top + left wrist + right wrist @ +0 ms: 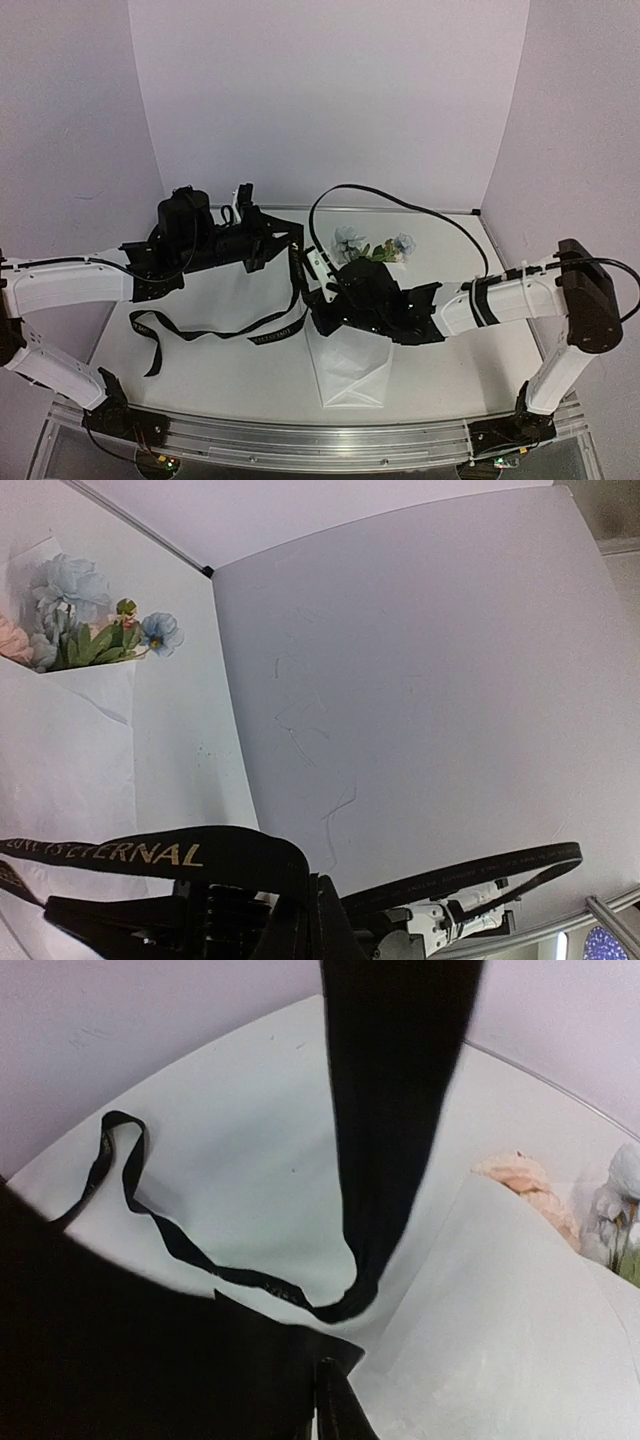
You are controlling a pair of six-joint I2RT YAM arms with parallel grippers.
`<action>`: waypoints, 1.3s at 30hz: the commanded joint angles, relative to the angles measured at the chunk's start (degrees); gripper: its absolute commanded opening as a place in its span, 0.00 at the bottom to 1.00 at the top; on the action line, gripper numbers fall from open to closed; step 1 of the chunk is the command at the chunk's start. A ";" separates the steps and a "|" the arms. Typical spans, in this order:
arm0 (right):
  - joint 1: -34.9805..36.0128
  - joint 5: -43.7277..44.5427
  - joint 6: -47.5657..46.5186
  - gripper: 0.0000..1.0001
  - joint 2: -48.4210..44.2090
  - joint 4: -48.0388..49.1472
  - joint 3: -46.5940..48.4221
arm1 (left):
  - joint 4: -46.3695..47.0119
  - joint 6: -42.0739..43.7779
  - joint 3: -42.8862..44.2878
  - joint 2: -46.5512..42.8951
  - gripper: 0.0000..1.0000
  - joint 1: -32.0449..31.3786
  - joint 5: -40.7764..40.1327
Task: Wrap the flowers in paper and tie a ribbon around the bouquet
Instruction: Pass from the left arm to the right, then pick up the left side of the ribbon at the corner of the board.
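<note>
Ribbon [150, 854] with gold "ETERNAL" lettering beside bouquet [70, 730]

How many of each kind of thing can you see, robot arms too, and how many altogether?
ribbon: 1
bouquet in white paper: 1
robot arms: 2
Total: 4

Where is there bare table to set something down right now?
Bare table between the bouquet and the right arm's base; another patch between the ribbon loop and the front rail. Crowded mid-table, where the ribbon meets the bouquet.
</note>
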 commanded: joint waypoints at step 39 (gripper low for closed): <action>-13.84 34.91 3.58 0.00 -57.02 -83.25 -19.18 | -38.56 -8.25 -23.59 -6.66 0.73 33.42 -23.39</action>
